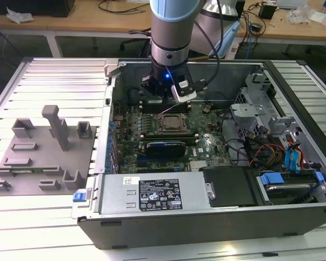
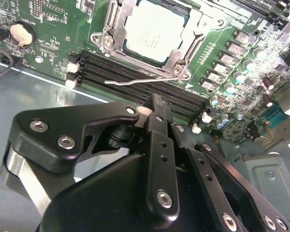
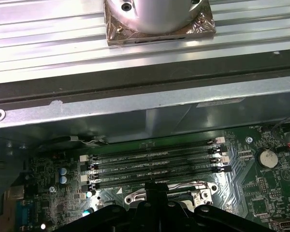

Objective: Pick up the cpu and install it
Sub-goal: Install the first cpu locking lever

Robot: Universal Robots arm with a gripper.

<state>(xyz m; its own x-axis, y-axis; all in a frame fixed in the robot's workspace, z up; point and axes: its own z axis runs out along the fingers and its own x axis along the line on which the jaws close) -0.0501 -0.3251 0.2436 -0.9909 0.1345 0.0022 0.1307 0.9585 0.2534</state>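
Open PC case (image 1: 206, 228) on the bench, motherboard (image 1: 206, 138) flat inside. UR arm comes down over the board toward the case's far wall. Gripper (image 2: 154, 104) looks clenched, fingers pressed together w/ nothing btwn them, tips above the bank of RAM slots (image 2: 111, 70) right at the socket's edge. Socket frame (image 2: 108, 36) is just past the slots from the tips. The cpu (image 2: 154, 31) lies flat inside the frame, silvery top up, apart from the gripper. It looks already dropped in. The thin retention lever (image 2: 135, 82) runs along the slots and looks unlatched.
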